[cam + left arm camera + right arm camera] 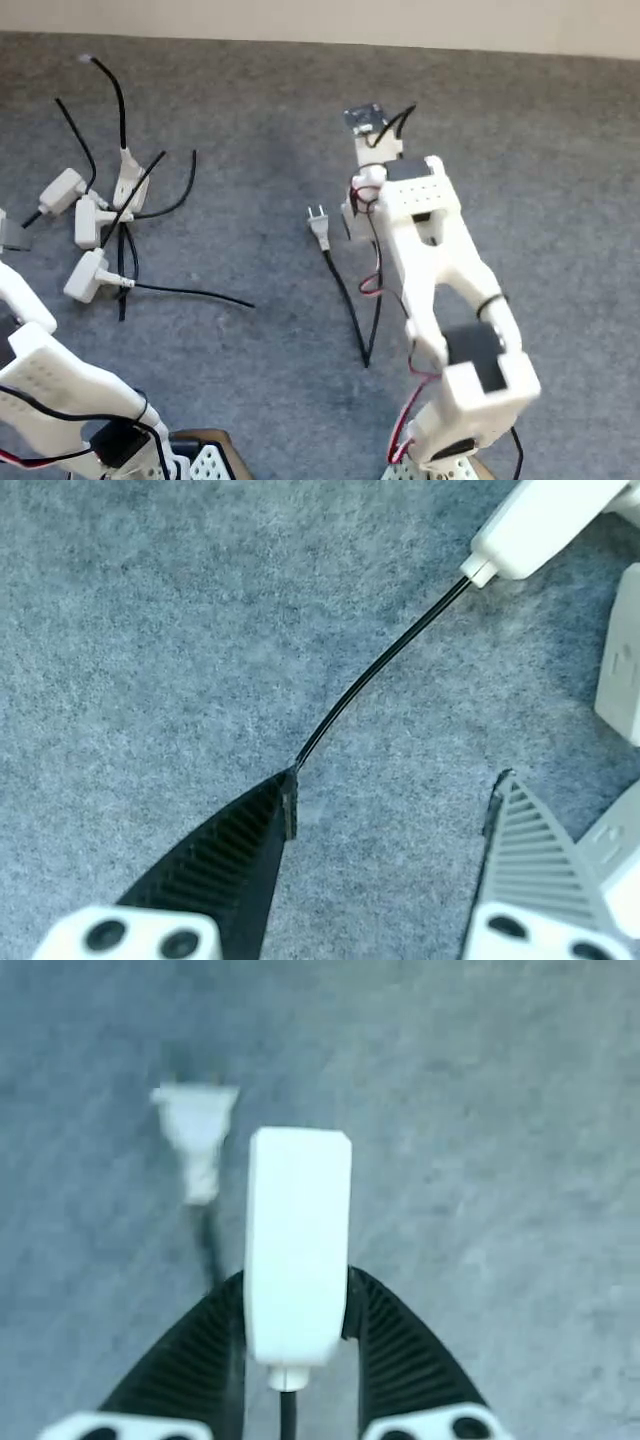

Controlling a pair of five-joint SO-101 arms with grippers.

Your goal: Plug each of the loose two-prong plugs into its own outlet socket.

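Two grippers: one clamped, one apart

I have the right gripper (pixel 296 1278) clamped on a white socket (pixel 298 1210). Its dark fingers (pixel 390 1340) press the two long sides, and the free end points out ahead. The plug (pixel 195 1130) lies on the grey carpet (pixel 480 1110) just beside that socket. From here I cannot tell whether the two touch.

From the high camera the plug (pixel 318 224) sits just beside the right gripper (pixel 352 210). Its prongs point away from the arm bases, and its black cord (pixel 348 300) trails back toward them.

My left gripper (pixel 395 780) stands apart with nothing between its fingers, low over the carpet. A thin lead (pixel 380 665) runs from the tip of its dark finger (pixel 240 870) to a white piece (pixel 545 520).

The cluster (pixel 90 225) of white pieces and black leads lies well apart from the plug, on the side away from the right arm.
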